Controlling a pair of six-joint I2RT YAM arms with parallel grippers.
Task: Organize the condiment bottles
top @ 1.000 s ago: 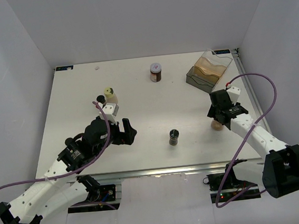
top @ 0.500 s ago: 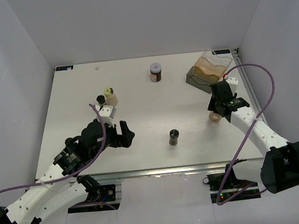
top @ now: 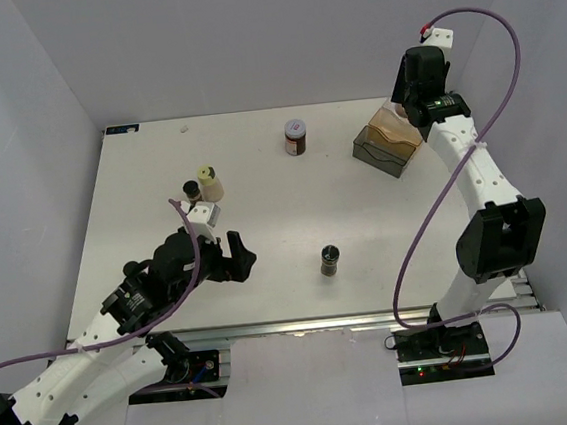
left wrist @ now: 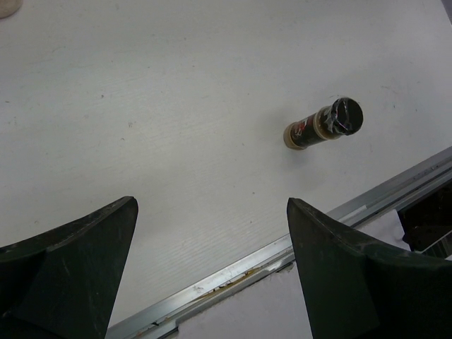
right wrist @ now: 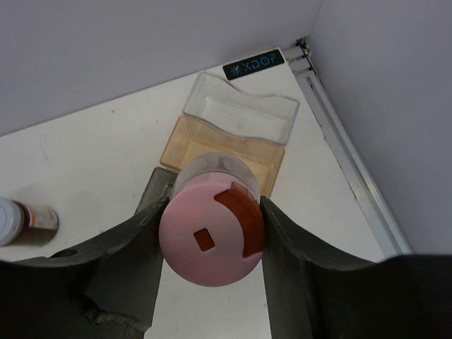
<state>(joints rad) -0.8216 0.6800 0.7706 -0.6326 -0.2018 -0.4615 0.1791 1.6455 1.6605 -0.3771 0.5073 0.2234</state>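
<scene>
Your right arm has risen since a second ago. It was low over the near right part of the table, and now your right gripper hangs high above the tray in the far right corner. The pink-capped bottle has gone up with it. Your left arm has almost not moved.

The table is white. The left arm lies low over its near left part, and the left gripper has its two fingers spread wide with nothing between them. In the left wrist view, the table, its metal front rail and the pale surface beyond show in that gap.

The tray is clear plastic with an amber tint and stands close to the far right edge. In the right wrist view, the two dark fingers of the right gripper pinch the pink-capped bottle from both sides, directly above the amber section of the tray.

Four other bottles stand on the table:
- A dark bottle with a white cap is at the far middle, well apart from the tray.
- A cream bottle with a pale yellow cap is on the left.
- A small black-capped jar is just beside the cream bottle.
- A dark bottle with a black cap stands alone near the front edge, to the right of the left gripper.
</scene>
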